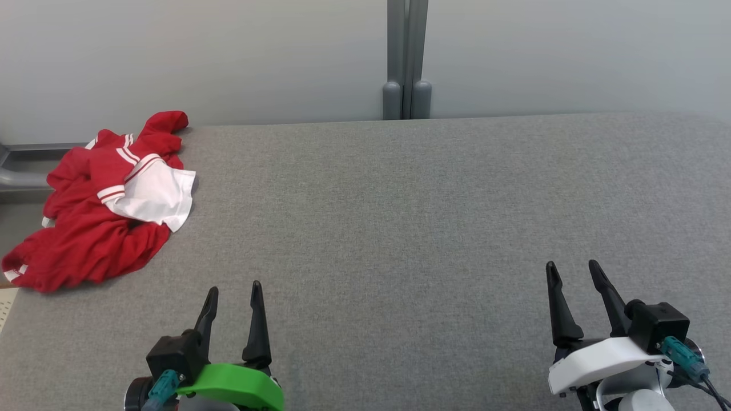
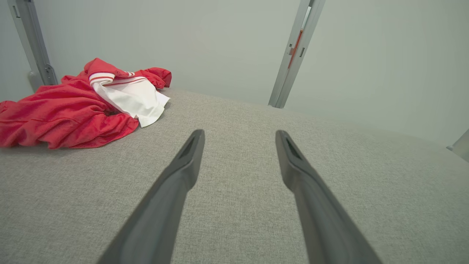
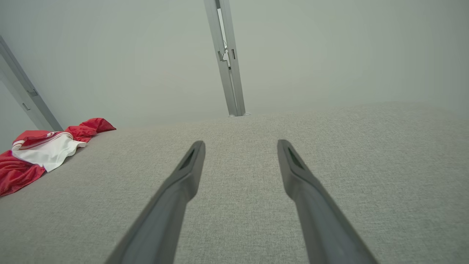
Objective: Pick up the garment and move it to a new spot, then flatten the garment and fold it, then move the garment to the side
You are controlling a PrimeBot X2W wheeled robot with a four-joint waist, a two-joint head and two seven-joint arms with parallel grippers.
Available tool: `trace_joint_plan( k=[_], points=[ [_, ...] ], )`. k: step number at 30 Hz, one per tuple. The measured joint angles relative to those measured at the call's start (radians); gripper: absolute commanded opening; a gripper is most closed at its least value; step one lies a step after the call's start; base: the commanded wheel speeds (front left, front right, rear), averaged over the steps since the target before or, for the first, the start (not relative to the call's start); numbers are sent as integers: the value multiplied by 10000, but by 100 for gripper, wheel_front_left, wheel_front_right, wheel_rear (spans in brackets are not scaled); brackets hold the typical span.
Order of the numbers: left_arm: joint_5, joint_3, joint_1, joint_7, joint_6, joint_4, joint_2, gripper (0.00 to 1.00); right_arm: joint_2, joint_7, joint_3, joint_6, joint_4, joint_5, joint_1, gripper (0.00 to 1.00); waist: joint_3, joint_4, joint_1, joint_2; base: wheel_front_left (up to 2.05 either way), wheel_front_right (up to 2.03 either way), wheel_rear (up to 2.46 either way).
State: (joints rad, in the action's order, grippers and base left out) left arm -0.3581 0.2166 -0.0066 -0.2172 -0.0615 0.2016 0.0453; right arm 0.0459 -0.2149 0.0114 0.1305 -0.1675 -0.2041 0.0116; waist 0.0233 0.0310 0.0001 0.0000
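Lying crumpled at upper left of the head view: garment, red body, white panel folded on top, red-and-white striped trim along its bands. Sits at the left edge of the grey fabric table, bunched, not flat. Left gripper, lower left, fingers spread wide, holding nothing, well apart from the garment. Right gripper, lower right, fingers likewise wide apart, nothing between them.
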Motion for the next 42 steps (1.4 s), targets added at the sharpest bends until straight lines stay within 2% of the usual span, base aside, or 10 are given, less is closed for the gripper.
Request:
trace_joint_plan(
  k=[24, 42],
  points=[
    [1356, 420, -24, -431, -314, 255, 13, 100, 19, -451, 17, 2, -86, 1776, -20, 100, -10, 101, 0, 0, 0, 0, 0],
    [1390, 435, -35, -470, -351, 278, 15, 100, 21, -474, -19, 2, -15, 1770, -28, 100, -5, 133, 0, 0, 0, 0, 0]
  ],
)
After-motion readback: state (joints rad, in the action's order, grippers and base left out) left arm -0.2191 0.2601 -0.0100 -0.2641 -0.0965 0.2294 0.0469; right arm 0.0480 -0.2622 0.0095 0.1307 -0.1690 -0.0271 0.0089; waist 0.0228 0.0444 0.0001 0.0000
